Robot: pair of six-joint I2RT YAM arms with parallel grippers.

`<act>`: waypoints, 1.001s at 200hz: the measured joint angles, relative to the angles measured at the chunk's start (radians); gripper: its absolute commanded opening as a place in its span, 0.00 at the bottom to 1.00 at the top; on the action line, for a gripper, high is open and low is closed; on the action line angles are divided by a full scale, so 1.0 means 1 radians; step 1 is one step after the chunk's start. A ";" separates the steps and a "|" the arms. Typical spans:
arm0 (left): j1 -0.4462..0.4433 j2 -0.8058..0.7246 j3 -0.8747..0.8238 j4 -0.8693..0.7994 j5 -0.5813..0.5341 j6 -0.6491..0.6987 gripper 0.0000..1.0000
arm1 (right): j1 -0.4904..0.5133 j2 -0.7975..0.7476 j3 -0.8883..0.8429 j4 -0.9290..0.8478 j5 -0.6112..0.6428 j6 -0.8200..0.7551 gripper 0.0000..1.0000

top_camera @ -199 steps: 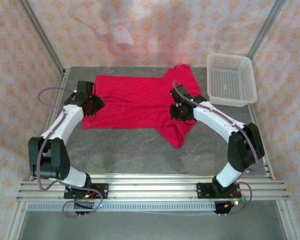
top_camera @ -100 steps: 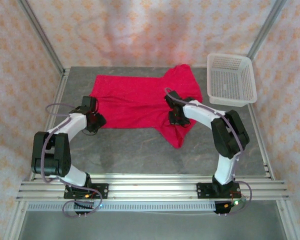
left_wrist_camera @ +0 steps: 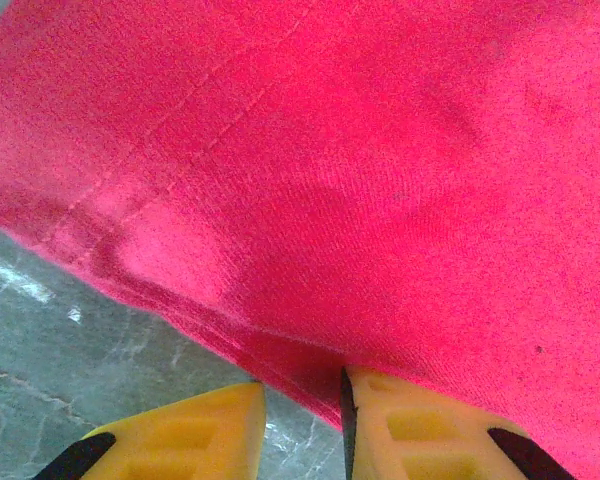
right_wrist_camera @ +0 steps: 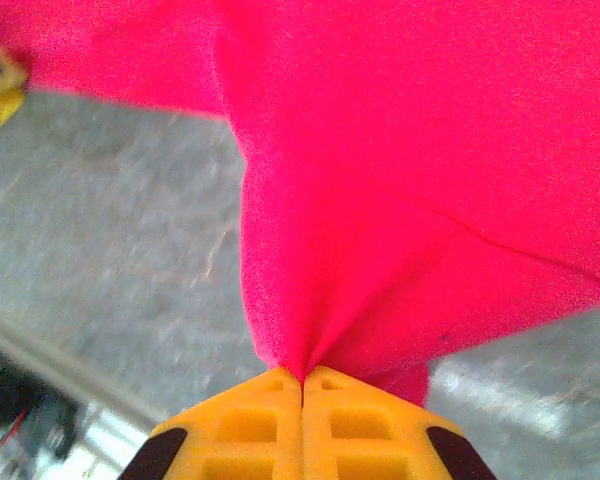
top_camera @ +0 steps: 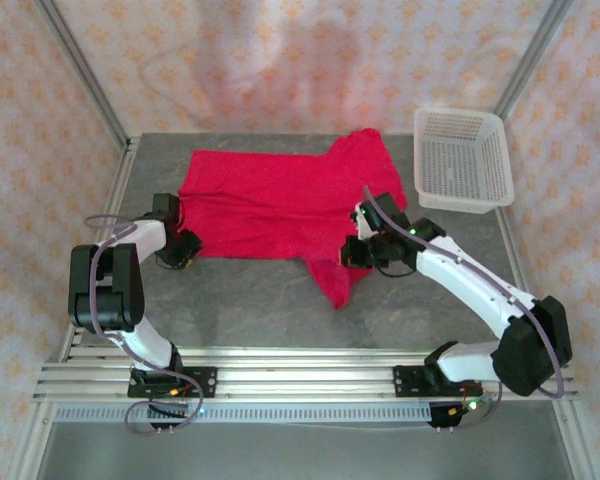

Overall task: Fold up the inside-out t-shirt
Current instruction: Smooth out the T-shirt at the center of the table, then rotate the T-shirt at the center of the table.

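Should the two arms pull unevenly from here, the shirt (top_camera: 270,205) would likely skew or bunch instead of folding flat. In the top view the right gripper (top_camera: 355,252) has cloth pinched at the near right corner, by the lower sleeve. The left gripper (top_camera: 180,245) sits at the near left corner with no firm hold evident. The shirt lies spread over the far half of the table (top_camera: 280,300), between the two grippers. Its far sleeve is just beside the basket (top_camera: 463,160).

Seen from the left wrist, the worry is a missed grab. The left gripper (left_wrist_camera: 300,385) stands partly open, and table (left_wrist_camera: 80,340) shows through the gap. If it lifts before closing, or closes on only the lip of the seam, the corner will probably slip out. The shirt (left_wrist_camera: 330,180) has its edge running slantwise into the gap, against the inner face of one finger (left_wrist_camera: 410,415) and short of the other (left_wrist_camera: 195,425). The rest spreads away beyond the fingertips.

Seen from the right wrist, the right gripper (right_wrist_camera: 302,378) is closed tight on a small tuck of shirt (right_wrist_camera: 380,200), with creases fanning out from the pinch. So thin a bite could pull free under tension, or drag one layer and leave the other behind. The cloth runs away from the fingertips, raised clear of the table (right_wrist_camera: 110,200).
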State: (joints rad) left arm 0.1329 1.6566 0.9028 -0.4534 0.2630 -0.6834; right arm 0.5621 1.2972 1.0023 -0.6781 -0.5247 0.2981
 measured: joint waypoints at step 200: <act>0.001 -0.051 0.044 -0.055 -0.009 0.030 0.23 | 0.191 0.169 -0.015 0.026 0.038 0.109 0.42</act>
State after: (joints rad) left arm 0.1337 1.6058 0.9466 -0.5079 0.2543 -0.6533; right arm 0.7528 1.4666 0.9871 -0.6521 -0.4866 0.4068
